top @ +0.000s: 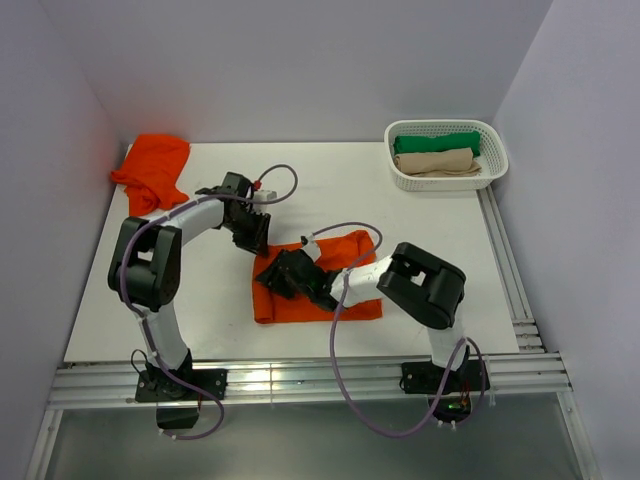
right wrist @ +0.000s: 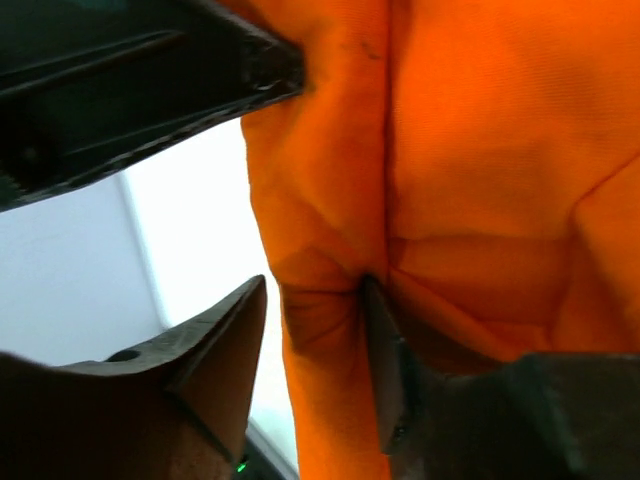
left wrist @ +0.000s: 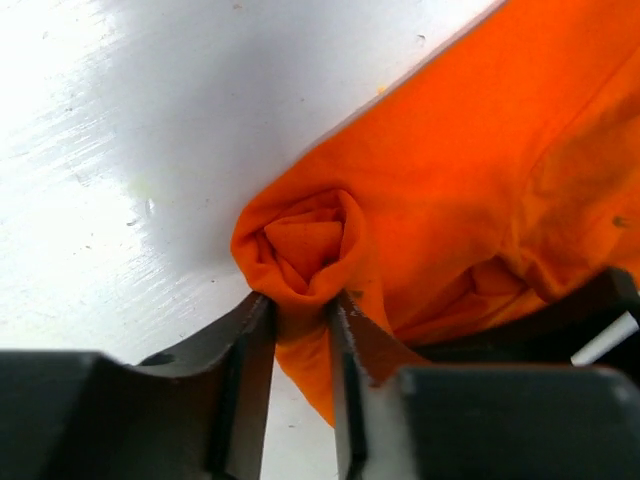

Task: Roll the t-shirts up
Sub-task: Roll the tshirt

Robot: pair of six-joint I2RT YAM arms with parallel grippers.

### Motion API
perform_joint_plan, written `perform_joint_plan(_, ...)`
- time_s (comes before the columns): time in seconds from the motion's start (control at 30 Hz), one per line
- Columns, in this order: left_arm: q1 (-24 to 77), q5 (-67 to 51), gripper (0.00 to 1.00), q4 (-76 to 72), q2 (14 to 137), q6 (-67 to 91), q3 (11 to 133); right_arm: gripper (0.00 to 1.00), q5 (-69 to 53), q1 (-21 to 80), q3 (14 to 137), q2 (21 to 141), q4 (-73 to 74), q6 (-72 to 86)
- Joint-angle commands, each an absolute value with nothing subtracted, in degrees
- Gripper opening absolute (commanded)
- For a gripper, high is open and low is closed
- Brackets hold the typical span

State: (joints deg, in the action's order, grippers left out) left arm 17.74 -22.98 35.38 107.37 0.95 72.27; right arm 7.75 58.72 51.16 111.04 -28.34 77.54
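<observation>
left gripper [left wrist: 300,330] pinches the rolled edge of the bright orange cloth t-shirt [left wrist: 450,200] between narrowed jaws. right gripper [right wrist: 320,340] grips a fold of its edge.

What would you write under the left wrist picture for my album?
The left hand pinches the rolled end of an orange t-shirt on the white table.

Both arms reach inward, left tool [left wrist: 300,330] and right tool [right wrist: 315,345] pinching cloth.

Bright even overhead light; glare on table [left wrist: 90,150]; wrist views blurred near fingers [right wrist: 215,370].
</observation>
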Motion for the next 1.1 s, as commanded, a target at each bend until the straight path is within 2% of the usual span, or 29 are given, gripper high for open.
perform_joint_plan(0.0, 19.77, -16.54, 0.30, 36.82, 106.88, 2.90, 74.35, 0.53, 15.98, 60.64, 57.29, 108.02, -7.15, 72.60)
perform_joint_plan(0.03, 20.12, -15.83, 0.26, 37.35, 106.87, 2.90, 74.79, 0.53, 17.04, 61.43, 60.70, 108.02, -3.73, 72.25)
perform_joint_plan(0.13, 21.09, -13.10, 0.23, 38.93, 106.44, 2.99, 75.32, 0.56, 22.92, 63.01, 67.90, 108.54, 9.37, 71.54)
perform_joint_plan(0.27, 22.85, -9.76, 0.23, 41.04, 106.26, 3.08, 76.37, 0.57, 30.13, 66.78, 77.85, 110.30, 27.36, 71.72)
perform_joint_plan(0.43, 24.69, -6.60, 0.22, 44.11, 106.79, 2.55, 78.31, 0.58, 37.51, 70.13, 91.46, 115.03, 42.16, 71.90)
perform_joint_plan(0.63, 25.49, -6.33, 0.20, 46.49, 107.75, 2.72, 80.59, 0.56, 40.34, 72.16, 99.84, 120.23, 48.34, 71.19)
perform_joint_plan(1.07, 26.54, -5.98, 0.20, 48.51, 109.42, 2.81, 82.88, 0.55, 39.38, 74.00, 102.22, 125.86, 48.25, 68.81)
